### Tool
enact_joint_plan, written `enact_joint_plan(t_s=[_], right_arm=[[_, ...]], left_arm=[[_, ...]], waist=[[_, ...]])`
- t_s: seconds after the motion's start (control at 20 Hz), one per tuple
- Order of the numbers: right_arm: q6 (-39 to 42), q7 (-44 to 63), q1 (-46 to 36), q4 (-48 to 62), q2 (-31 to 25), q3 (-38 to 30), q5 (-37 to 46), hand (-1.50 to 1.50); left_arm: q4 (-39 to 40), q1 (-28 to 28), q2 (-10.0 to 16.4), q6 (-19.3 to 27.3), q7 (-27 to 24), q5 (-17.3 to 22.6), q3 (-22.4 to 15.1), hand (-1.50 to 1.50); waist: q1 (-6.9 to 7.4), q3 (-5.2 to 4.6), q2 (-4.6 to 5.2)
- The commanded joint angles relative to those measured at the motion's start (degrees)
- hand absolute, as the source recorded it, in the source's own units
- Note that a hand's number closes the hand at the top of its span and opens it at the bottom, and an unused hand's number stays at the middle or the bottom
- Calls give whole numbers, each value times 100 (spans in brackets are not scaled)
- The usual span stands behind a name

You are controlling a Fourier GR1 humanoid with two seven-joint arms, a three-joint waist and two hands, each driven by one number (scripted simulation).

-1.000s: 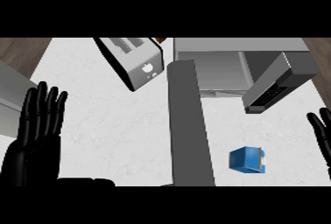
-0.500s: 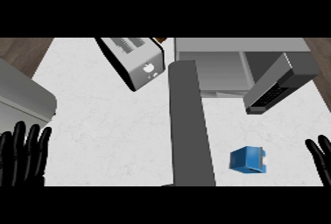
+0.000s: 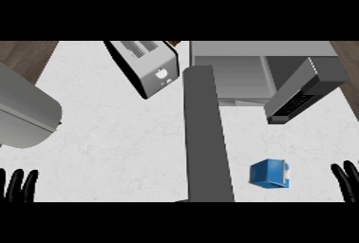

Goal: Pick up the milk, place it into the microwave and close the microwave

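The milk (image 3: 270, 173) is a small blue carton standing on the white counter at the lower right. The microwave (image 3: 235, 73) sits at the back right, its cavity open and its long grey door (image 3: 207, 142) swung out toward me, just left of the milk. Only the straight fingertips of my left hand (image 3: 17, 186) show at the lower left corner, far from the milk. My right hand (image 3: 347, 179) also shows only its straight fingertips, at the lower right edge, a little right of the carton and not touching it. Neither hand holds anything.
A silver toaster (image 3: 148, 66) stands at the back, left of the microwave. A large rounded grey object (image 3: 24, 114) juts in from the left edge. The microwave's dark control panel (image 3: 303, 92) overhangs the counter (image 3: 119, 142) at the right.
Both hands have sunk toward the lower edge, so only fingertips remain in view. The milk and the microwave door have not moved.
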Motion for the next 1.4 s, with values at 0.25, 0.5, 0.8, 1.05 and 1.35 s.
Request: enact_joint_plan(t_s=[0.25,0.5,0.8,1.05,1.35], right_arm=[[-230,-372,-301,758,154,15,660,-150],[-261,-987,-290,1479,167,81,1042,-150],[-505,-1169,-1070,2521,201,-177,1304,-150],[-589,-1349,-1278,3117,67,-450,1330,-150],[-708,-2094,-1621,4238,-132,-1111,1196,-150]], left_arm=[[53,719,54,-511,-683,333,259,-150],[-178,1500,58,-841,-1115,374,328,-150],[39,1277,195,-1048,-1090,756,887,-150],[-299,1666,41,-1152,-1238,718,759,-150],[237,1751,234,-1693,-1721,1032,1272,-150]], waist=[[28,3,13],[48,4,5],[43,4,23],[47,5,22],[47,6,22]])
